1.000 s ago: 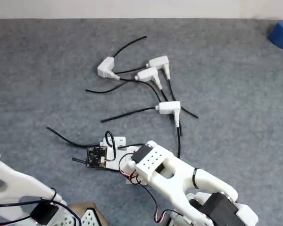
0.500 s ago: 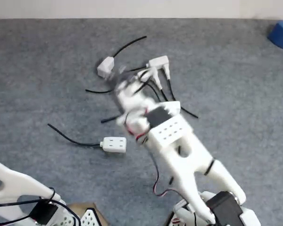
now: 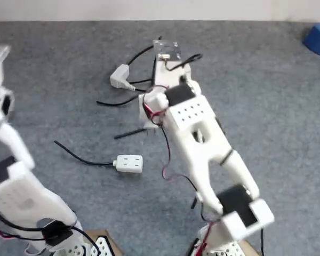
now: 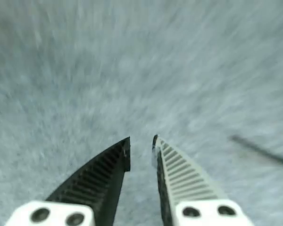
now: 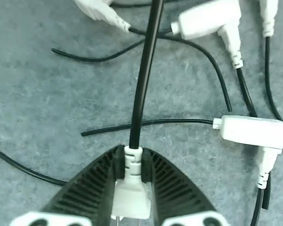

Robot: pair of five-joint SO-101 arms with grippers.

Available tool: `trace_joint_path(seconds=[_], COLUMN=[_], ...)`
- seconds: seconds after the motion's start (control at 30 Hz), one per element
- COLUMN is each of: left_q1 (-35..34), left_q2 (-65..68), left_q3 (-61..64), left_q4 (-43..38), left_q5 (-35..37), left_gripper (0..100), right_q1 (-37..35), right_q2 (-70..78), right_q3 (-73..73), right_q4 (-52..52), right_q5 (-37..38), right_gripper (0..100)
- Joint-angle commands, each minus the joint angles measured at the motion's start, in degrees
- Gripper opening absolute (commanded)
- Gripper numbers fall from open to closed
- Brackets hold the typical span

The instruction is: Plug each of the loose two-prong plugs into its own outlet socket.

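Right tool [image 5: 130, 157] is clamping a white two-prong plug [image 5: 130, 195], its black cord [image 5: 144, 70] running away over the grey carpeted bench [image 3: 266, 96]. Left tool [image 4: 141, 141] is hanging over the carpet, fingers slightly apart, gripping nothing. I'm seeing the outlet socket [image 3: 129, 163] lying well apart from the loose plugs [image 5: 252, 131]. A blue object [image 3: 319, 38] is sitting at the far corner.

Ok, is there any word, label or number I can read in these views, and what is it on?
No readable text in any view.
outlet strip: its face shows no marks.
loose plugs: white, no print shows.
circuit board: any print is too small to read.
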Motion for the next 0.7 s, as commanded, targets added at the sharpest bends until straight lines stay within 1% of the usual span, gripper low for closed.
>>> trace_joint_path(seconds=[0.0,0.07,0.17,0.3,0.37,0.43,0.47,0.53,0.6,0.67], left_q1=[11.03,15.69,21.14,27.21,28.88,30.02,31.08,33.19,34.42,34.59], left_q2=[-14.99,-21.41,-32.22,-47.60,-54.64,-60.79,-63.60,-68.18,-71.96,-75.38], left_q3=[5.14,11.74,26.51,52.70,65.01,75.38,79.52,85.76,89.71,92.70], left_q4=[-0.44,-4.04,-13.45,-30.77,-39.56,-46.59,-49.14,-51.78,-52.04,-52.04], left_q5=[5.89,8.53,11.78,12.31,12.40,12.75,13.45,13.80,13.71,13.71], left_gripper=[11,11,13,16,16,16,16,16,17,22], right_q1=[-0.13,-0.22,-0.22,-0.48,-0.13,1.19,1.63,1.80,1.71,1.27], right_q2=[4.18,7.25,10.95,14.37,15.43,15.96,16.22,16.40,16.40,16.48], right_q3=[-11.21,-16.75,-24.48,-33.80,-38.02,-41.54,-42.95,-44.62,-44.79,-44.62], right_q4=[3.82,6.37,10.07,16.22,18.95,21.32,22.11,23.34,23.78,23.78], right_q5=[0.53,0.53,0.79,3.34,3.52,4.48,4.84,5.27,5.45,5.45], right_gripper=[0.6,0.6,0.6,0.6,0.6,0.6,0.6,0.6,0.6,0.6])
